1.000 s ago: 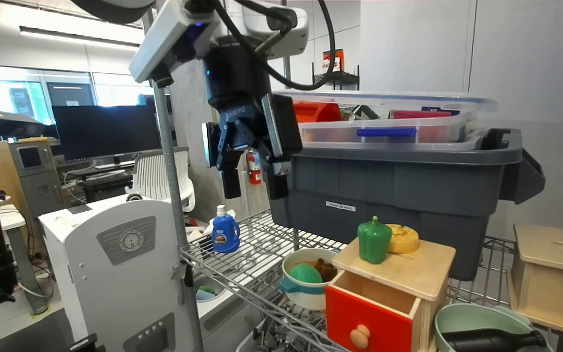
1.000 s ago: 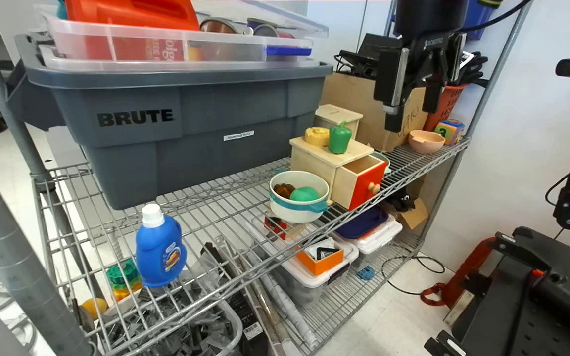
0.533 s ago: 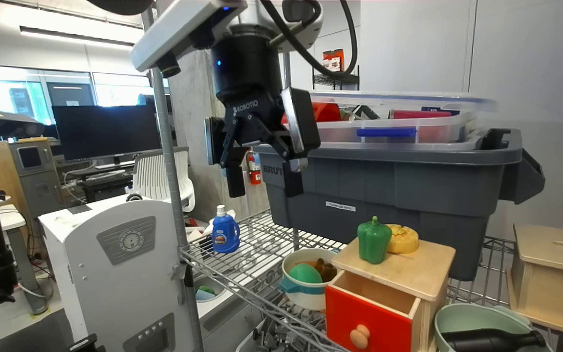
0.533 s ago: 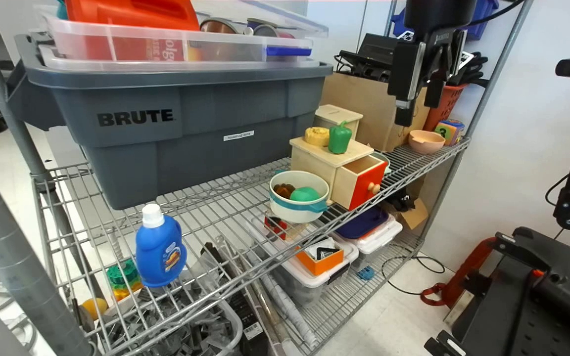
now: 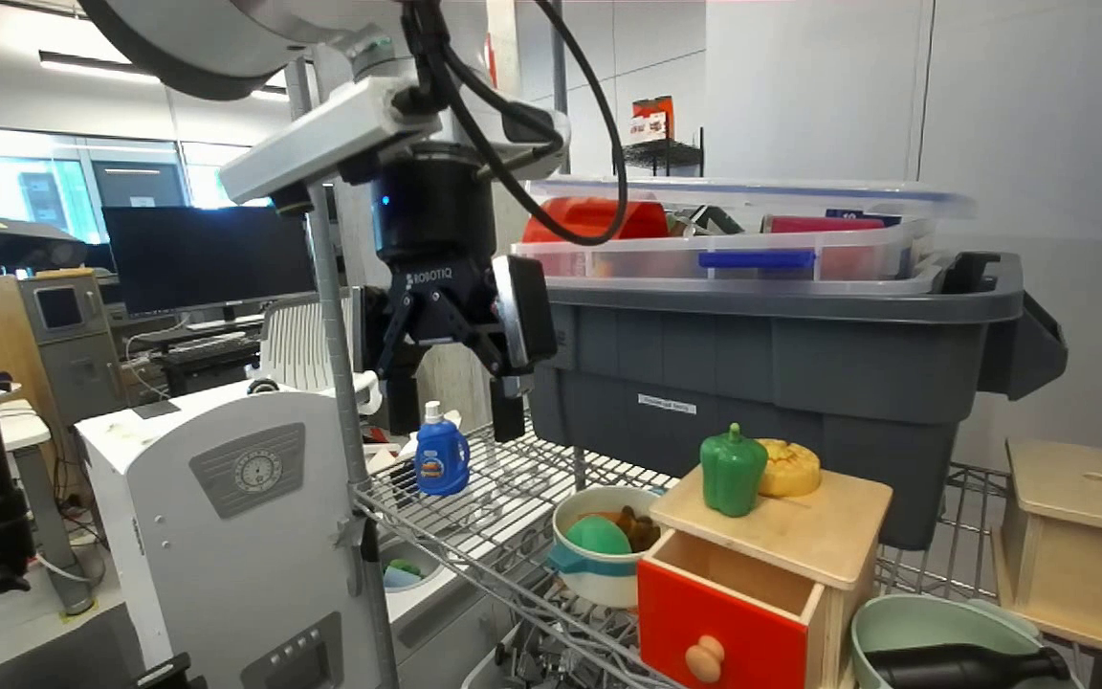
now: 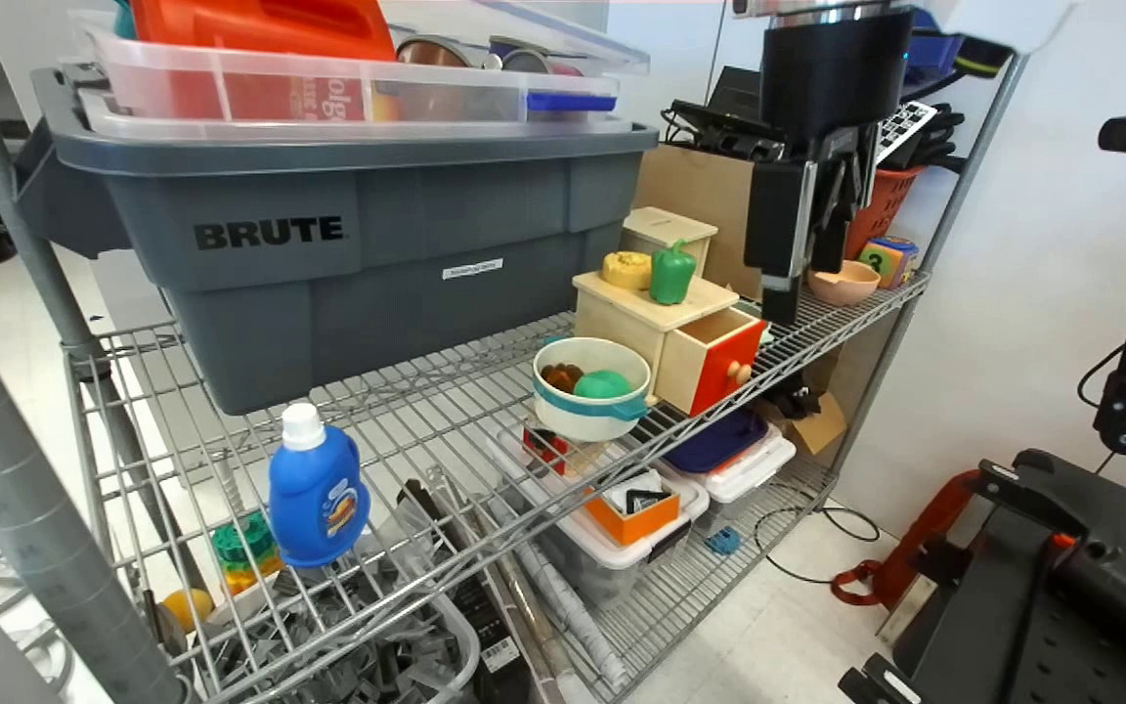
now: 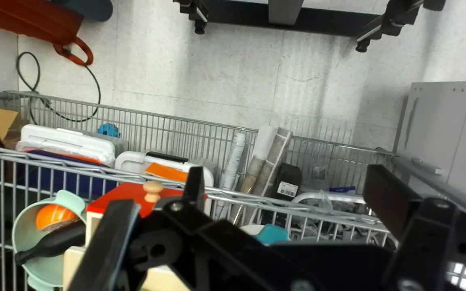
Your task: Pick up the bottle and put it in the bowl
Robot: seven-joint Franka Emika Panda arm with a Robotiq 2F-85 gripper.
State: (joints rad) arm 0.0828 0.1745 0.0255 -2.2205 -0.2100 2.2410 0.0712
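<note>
Where it hangs, claw (image 5: 456, 409) gapes downward.

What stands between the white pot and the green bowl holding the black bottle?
The wooden box, its red drawer open, stands between the white pot and the green bowl, as an exterior view shows.

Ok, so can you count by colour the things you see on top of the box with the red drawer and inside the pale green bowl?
Green: 1, the pepper on the box
Yellow: 1, the round piece beside it
Black: 1, the bottle in the bowl
Orange: 1, the lump by the bottle
Total: 4
</note>
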